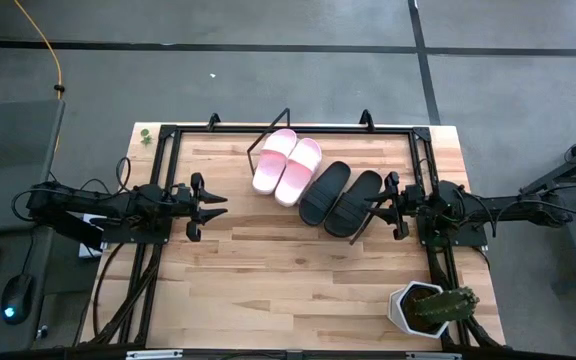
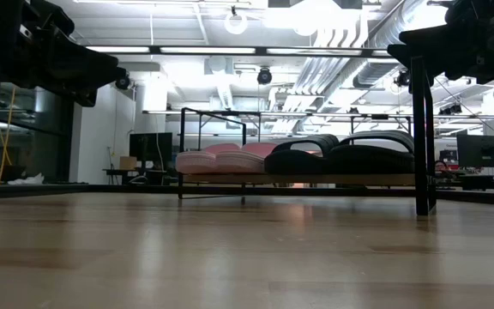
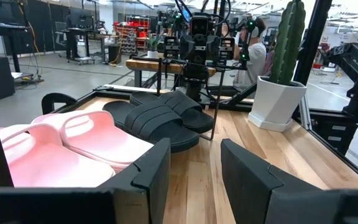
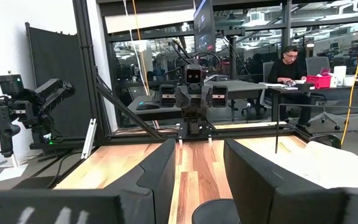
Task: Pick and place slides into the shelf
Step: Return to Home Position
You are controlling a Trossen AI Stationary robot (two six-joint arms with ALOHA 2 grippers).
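Two pale pink slides (image 1: 286, 165) and two black slides (image 1: 340, 196) lie side by side on the shelf (image 2: 316, 179), soles down, at the table's far middle. The shelf's black wire frame (image 1: 268, 131) shows beside the pink pair. My left gripper (image 1: 216, 206) hovers open and empty at the table's left, pointing toward the slides. My right gripper (image 1: 372, 207) hovers open and empty just right of the black slides. The left wrist view shows the pink slides (image 3: 73, 146) and the black slides (image 3: 160, 118) ahead of the open fingers.
A cactus in a white pot (image 1: 430, 308) stands at the table's near right corner. A black frame (image 1: 168, 130) runs around the tabletop. The near half of the table (image 1: 288, 280) is bare wood. A person (image 4: 291, 62) sits at a desk beyond the table.
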